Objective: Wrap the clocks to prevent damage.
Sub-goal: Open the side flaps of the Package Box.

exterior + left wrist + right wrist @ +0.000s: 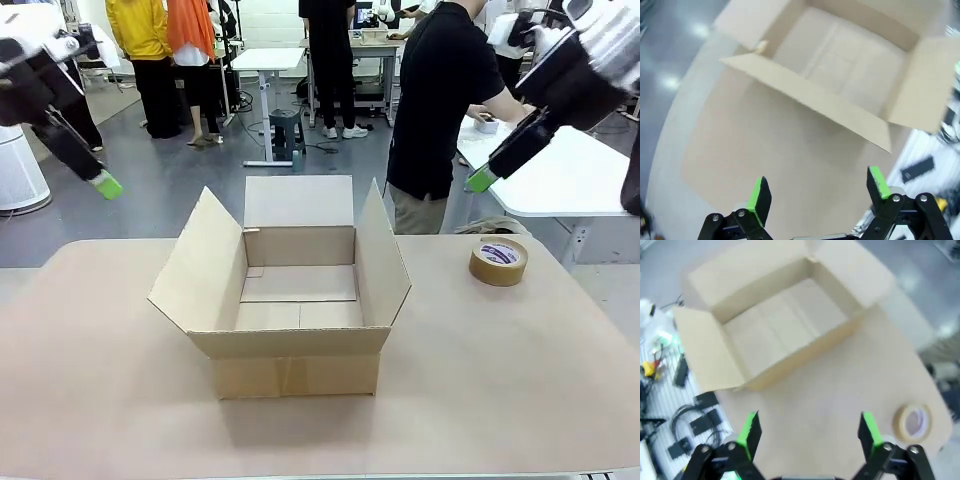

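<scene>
An open cardboard box (290, 300) stands in the middle of the table with its flaps spread and nothing inside it; it also shows in the left wrist view (840, 65) and the right wrist view (775, 325). No clocks or wrapping material are in view. My left gripper (818, 191) hangs high above the table's left side, open and holding nothing; one green pad (106, 185) shows in the front view. My right gripper (807, 430) is raised at the right, also open and holding nothing, with its green pad (481, 179) above the far right edge.
A roll of brown packing tape (499, 260) lies on the table at the back right, also seen in the right wrist view (912, 422). A person in a black shirt (440, 110) stands beyond the far edge, turned to a white table (570, 180). Bare tabletop (500, 390) surrounds the box.
</scene>
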`<state>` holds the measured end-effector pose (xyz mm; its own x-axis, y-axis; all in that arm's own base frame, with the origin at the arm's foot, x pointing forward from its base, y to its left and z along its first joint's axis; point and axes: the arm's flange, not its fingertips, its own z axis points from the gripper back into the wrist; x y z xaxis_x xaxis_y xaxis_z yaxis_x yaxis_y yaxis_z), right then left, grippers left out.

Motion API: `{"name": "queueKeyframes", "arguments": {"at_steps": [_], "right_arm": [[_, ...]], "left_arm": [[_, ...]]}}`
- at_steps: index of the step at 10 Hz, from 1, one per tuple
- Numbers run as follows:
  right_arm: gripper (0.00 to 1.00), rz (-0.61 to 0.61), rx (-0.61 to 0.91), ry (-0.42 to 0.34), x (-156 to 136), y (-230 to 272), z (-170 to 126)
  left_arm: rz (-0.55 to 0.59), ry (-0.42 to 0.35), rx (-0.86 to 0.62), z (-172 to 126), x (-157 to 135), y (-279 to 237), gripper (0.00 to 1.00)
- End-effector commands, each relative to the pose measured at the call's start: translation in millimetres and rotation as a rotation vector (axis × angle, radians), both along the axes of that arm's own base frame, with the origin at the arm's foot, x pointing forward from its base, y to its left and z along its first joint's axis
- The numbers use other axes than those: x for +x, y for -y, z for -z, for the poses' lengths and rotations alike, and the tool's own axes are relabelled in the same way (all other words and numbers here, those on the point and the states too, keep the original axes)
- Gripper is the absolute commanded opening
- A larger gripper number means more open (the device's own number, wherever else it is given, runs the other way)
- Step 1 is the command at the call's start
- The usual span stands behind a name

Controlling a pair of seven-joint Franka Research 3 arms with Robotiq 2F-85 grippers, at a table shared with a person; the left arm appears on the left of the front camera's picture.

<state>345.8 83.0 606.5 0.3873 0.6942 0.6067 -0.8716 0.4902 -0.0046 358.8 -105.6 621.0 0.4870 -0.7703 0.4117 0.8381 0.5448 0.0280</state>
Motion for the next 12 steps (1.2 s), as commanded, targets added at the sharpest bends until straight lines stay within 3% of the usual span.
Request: {"name": "queueKeyframes", "arguments": {"at_steps": [1,3,4,6,8,9,12], "right_arm": [[1.0,-0.278,0.118,-0.1,12.7,31.1,-19.6],[1.0,-0.473,0.196,-0.086,13.9,52.0,-28.8],[1.0,-0.508,0.221,-0.048,18.6,64.5,-28.0],[1.0,-0.47,0.266,-0.036,27.5,75.6,-18.8],[1.0,-0.494,0.26,-0.034,15.9,76.5,-23.4],[1.0,-0.494,0.26,-0.034,15.9,76.5,-23.4],[1.0,-0.494,0.26,-0.034,15.9,76.5,-23.4]], "left_arm": [[0.292,-0.149,-0.062,-35.6,23.3,-25.3,1.0],[0.454,-0.176,-0.097,-45.2,32.7,-46.8,1.0],[0.534,-0.156,-0.143,-43.5,40.7,-60.4,1.0],[0.573,-0.048,-0.238,-26.0,37.7,-82.6,1.0],[0.585,0.07,-0.324,-18.7,28.0,-76.8,1.0],[0.574,-0.052,-0.213,-30.3,41.5,-87.9,1.0],[0.574,-0.052,-0.213,-30.3,41.5,-87.9,1.0]]}}
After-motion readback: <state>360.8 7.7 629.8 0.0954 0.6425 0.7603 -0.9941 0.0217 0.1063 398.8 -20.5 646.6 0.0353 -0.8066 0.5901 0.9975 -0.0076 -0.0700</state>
